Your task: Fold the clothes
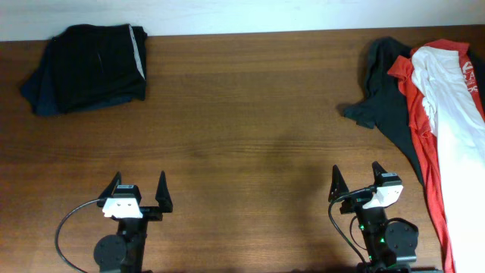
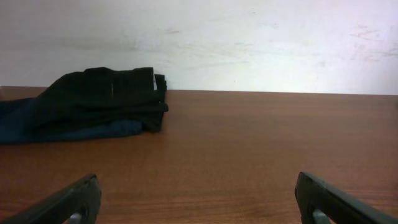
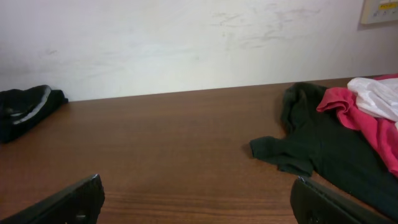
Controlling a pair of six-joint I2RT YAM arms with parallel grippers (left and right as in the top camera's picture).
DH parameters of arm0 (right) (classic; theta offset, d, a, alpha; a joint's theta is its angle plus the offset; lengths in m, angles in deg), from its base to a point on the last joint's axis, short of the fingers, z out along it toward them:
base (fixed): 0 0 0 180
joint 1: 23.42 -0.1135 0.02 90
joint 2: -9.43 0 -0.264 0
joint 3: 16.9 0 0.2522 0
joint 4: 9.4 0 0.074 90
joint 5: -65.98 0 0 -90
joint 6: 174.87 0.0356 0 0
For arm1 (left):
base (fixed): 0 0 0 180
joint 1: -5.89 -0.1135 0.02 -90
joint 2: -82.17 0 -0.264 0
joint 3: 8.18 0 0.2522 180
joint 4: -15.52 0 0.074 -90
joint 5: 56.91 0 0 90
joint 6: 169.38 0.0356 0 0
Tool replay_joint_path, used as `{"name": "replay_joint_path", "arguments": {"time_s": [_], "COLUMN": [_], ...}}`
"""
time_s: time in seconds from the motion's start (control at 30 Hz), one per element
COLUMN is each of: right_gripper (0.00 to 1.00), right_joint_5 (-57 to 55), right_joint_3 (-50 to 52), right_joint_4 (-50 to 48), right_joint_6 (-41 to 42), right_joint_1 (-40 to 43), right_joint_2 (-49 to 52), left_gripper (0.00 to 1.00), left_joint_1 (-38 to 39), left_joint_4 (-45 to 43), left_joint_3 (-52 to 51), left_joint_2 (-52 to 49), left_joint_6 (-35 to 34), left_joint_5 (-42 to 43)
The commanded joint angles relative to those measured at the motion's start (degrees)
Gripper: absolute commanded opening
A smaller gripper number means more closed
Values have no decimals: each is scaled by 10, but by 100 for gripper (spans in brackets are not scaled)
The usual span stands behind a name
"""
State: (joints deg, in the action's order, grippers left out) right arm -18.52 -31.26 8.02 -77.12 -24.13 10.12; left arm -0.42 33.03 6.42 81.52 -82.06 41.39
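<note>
While pincers (image 1: 139, 179) (image 1: 356, 171) gape, clothes (image 1: 91, 67) (image 1: 443, 98) hug table (image 1: 250, 114) edges.

The table (image 1: 250, 129) is reddish-brown wood with a fine darker grain. The folded garment (image 1: 95, 64) is black with a pale grey band; the garment under it (image 1: 38, 95) is navy. The T-shirt (image 1: 386, 91) is a very dark green-black, the next garment (image 1: 420, 121) is red, and the last garment (image 1: 455, 114) is white with small red print.

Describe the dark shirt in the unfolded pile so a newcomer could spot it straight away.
On the table, look to the far right corner, where an unfolded heap of clothes lies. The dark shirt is its leftmost layer, partly under a red garment topped by a white garment. Only it pokes a short sleeve out onto bare wood.
</note>
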Motion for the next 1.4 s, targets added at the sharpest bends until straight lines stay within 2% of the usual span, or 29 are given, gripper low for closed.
{"name": "replay_joint_path", "arguments": {"time_s": [0.0, 0.07, 0.17, 0.23, 0.27, 0.33, 0.4, 0.43, 0.57, 0.63, 0.7, 0.77, 0.83, 0.9, 0.97, 1.03, 1.1, 1.3, 1.37], "right_gripper": [99, 99, 99, 99, 99, 99, 99, 99, 99, 99, 99, 99, 99, 98, 99, 99, 99, 99, 99], "right_joint_5": [45, 177, 250, 320, 366, 376, 362, 349, 237, 118, -31, -115, -168, -203, -257, -272, -272, -267, -266], "right_joint_3": [3, 3, 3, 3, 3, 3, -16, -30, -145, -219, -300, -390, -535, -630, -790, -958, -1080, -1094, -1094], "right_joint_4": [-4, -12, -11, -61, -130, -240, -319, -308, -157, -103, -67, -28, 55, 117, 235, 351, 419, 376, 354], "right_joint_6": [47, 208, 250, 355, 358, 349, 270, 244, 110, 61, 54, 47, 9, -35, -85, -102, -103, -107, -138], "right_joint_1": [3, 3, 3, 3, 3, 3, 4, 4, 4, 4, 4, 5, 5, 5, 18, 67, 134, 226, 245], "right_joint_2": [0, 0, 0, 0, 0, 0, 0, 1, 54, 131, 233, 347, 511, 607, 747, 892, 1018, 1153, 1209], "left_gripper": [99, 99, 99, 99, 99, 99, 99, 99, 99, 99, 99, 99, 99, 99, 99, 99, 99, 99, 99], "left_joint_1": [-1, -1, -1, -1, -1, -1, -1, -1, -1, -1, -1, -1, -1, -1, -1, -1, -1, -1, -1], "left_joint_4": [0, 0, 0, 0, 0, 0, 0, 0, 0, 0, 0, 0, 0, 0, 0, 0, 0, 0, 0], "left_joint_3": [-3, -3, -3, -3, -3, -3, -3, -3, -3, -3, -3, -3, -3, -3, -3, -3, -3, -3, -3], "left_joint_2": [-1, -1, -1, -1, -1, -1, -1, -1, -1, -1, -1, -1, -1, -1, -1, -1, -1, -1, -1], "left_joint_6": [-3, -4, -3, -3, -3, -3, -3, -3, -3, -3, -3, -3, -3, -3, -3, -3, -3, -3, -3], "left_joint_5": [-2, -2, -2, -2, -2, -2, -2, -2, -2, -2, -2, -2, -2, -2, -2, -2, -2, -2, -2]}}
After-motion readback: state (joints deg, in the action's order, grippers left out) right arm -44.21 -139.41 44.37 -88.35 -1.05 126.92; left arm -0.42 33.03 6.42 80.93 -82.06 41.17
